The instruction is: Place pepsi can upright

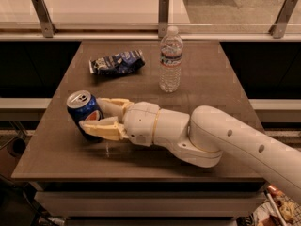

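The pepsi can (84, 111) is blue with a silver top and the round Pepsi logo on its side. It is near the front left of the brown table (211, 79), tilted a little to the left, with its top up. My gripper (96, 114) reaches in from the right, and its two cream fingers (101, 128) are partly open around the can's right side, one behind it and one in front. The can's bottom is hidden behind the front finger, so I cannot tell whether it touches the table.
A crumpled dark blue snack bag (116, 62) lies at the back left of the table. An upright clear water bottle (170, 60) stands at the back middle. My white arm (221, 140) crosses the front right. A glass railing with metal posts (163, 8) runs behind the table.
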